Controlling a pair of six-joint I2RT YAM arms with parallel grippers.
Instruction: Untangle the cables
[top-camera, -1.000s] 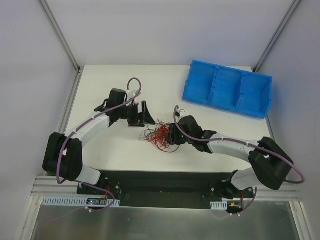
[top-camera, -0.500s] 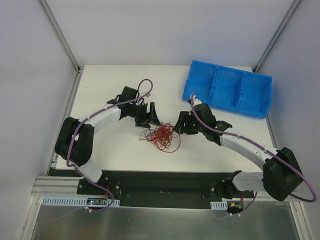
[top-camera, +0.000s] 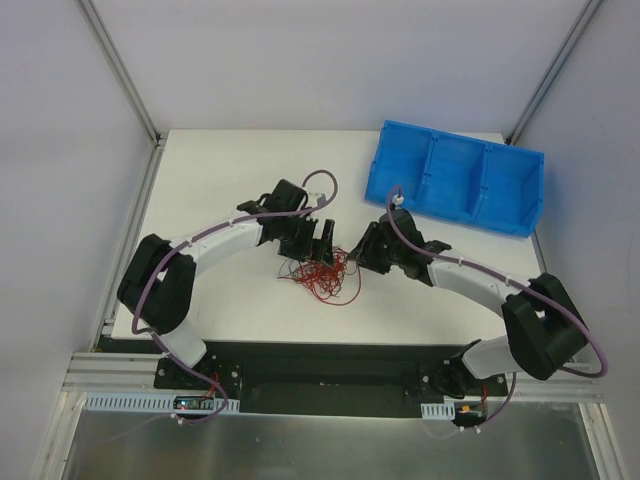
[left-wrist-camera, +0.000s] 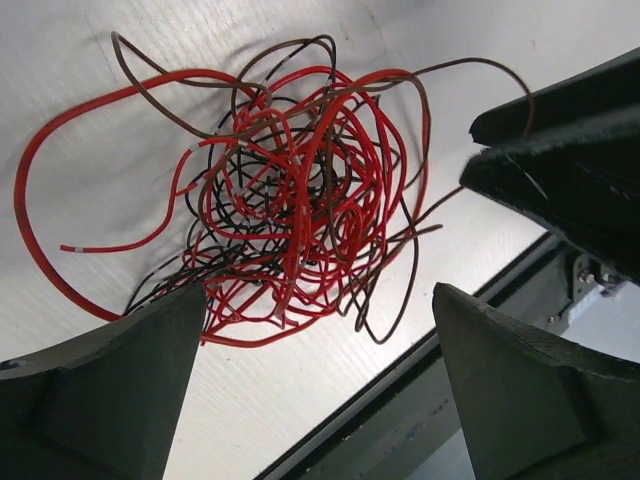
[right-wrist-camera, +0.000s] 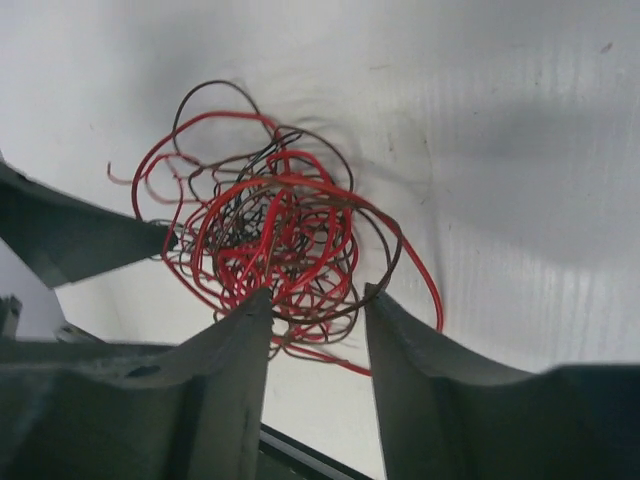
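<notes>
Cables (top-camera: 322, 272) = one loose ball of thin red, black and brownish wires lying on the white bench (top-camera: 220, 180). They sit down-left of the blue bin (top-camera: 455, 185), well apart from it, with none in its compartments. All strands look knotted together and none is separated out yet.

Left claw (top-camera: 318, 240) is on the side of the ball away from the bin, just above it. Its jaws are wide apart with nothing between them; in its wrist view the ball (left-wrist-camera: 290, 200) shows in the gap beyond the fingertips. Right claw (top-camera: 365, 250) is on the bin side of the ball, close in, with jaws partly apart and not clamped. Its wrist view has the tangle (right-wrist-camera: 270, 240) right at the finger tips; can't tell if any strand touches the pads.

Handling, as judgement:
- Very light, so the whole clump will likely drag along if one wire is pulled.
- Soft but springy, so the curls probably hold their shape and snag each other.
- Each wire is far thinner than a finger and the smooth insulation is likely slippery, so it can slide out unless the pads close fully.
- Not fragile, though hard yanks would tighten the knots.

Where to grab:
- Not the dense middle.
- Best bet is an outlying strand, e.g. the big red loop (left-wrist-camera: 30, 220) swinging out from the ball on the side away from the bin, or a brown end.
- One claw pins the clump while the other draws the loop out slowly.
</notes>
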